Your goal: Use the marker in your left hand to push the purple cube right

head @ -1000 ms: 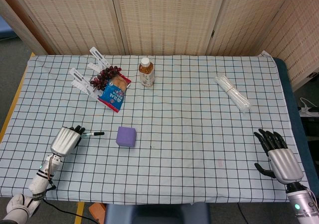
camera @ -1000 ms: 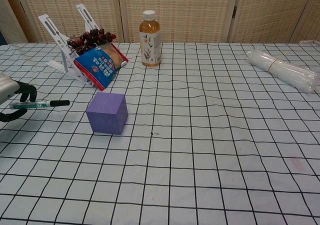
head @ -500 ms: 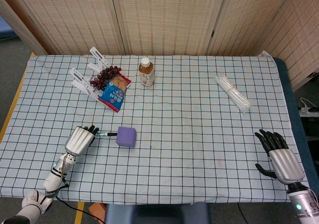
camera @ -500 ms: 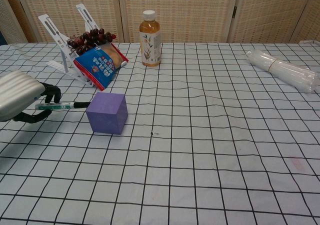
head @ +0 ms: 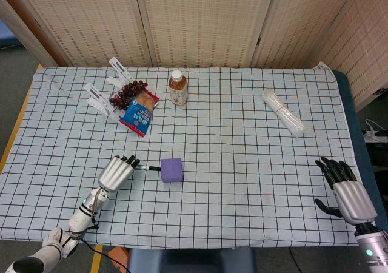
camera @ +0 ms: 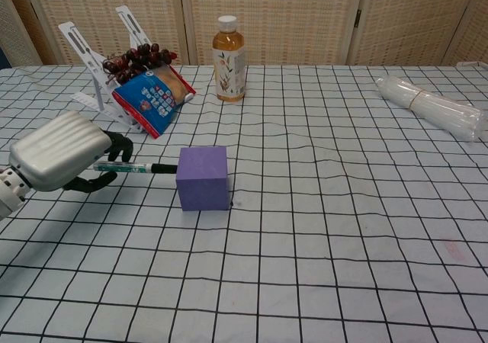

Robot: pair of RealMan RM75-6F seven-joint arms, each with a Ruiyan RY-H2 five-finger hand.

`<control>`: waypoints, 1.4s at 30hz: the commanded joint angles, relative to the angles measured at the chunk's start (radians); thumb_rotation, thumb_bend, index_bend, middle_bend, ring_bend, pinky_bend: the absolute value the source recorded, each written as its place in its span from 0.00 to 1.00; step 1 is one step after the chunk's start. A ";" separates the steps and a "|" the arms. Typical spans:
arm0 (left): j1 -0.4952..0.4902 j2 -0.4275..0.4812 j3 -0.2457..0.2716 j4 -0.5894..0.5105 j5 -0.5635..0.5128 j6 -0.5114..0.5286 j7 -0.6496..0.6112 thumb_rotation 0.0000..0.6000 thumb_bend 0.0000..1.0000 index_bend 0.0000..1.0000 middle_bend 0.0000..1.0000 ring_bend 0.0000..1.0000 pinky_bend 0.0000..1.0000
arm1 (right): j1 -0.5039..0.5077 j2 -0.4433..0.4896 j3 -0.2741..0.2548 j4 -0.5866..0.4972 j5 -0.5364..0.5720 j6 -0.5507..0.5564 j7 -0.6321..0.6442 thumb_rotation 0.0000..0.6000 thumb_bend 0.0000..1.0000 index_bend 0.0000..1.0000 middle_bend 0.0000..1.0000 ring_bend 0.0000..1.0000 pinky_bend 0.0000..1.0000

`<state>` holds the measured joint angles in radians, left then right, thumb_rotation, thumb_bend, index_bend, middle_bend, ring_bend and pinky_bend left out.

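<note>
Gripping one marker (camera: 130,167) in left hand (camera: 57,160), black tip touching left face of one purple cube (camera: 203,177) on checkered desk (head: 242,164). Resting at right desk edge: right hand (head: 347,191), fingers spread, holding nothing. Standing behind, well apart: one bottle (head: 177,88), one snack bag (head: 139,113), one tube bundle (head: 282,113).

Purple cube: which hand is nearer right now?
Left. The left hand sits just left of the purple foam cube, gripping a black-tipped marker whose tip meets the cube's left face. The right hand rests far off at the table's right edge, holding nothing.
</note>
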<state>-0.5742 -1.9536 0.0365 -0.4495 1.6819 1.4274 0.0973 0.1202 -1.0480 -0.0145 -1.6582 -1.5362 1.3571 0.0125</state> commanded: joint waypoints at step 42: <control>-0.220 -0.060 -0.093 -0.391 -0.023 -0.236 0.475 1.00 0.58 0.81 0.83 0.75 0.89 | -0.026 0.105 -0.034 0.002 -0.069 0.042 0.220 1.00 0.17 0.00 0.00 0.00 0.00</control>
<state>-0.7913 -2.0111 -0.0546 -0.8393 1.6591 1.1932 0.5699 0.0949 -0.9448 -0.0481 -1.6579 -1.6042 1.3983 0.2296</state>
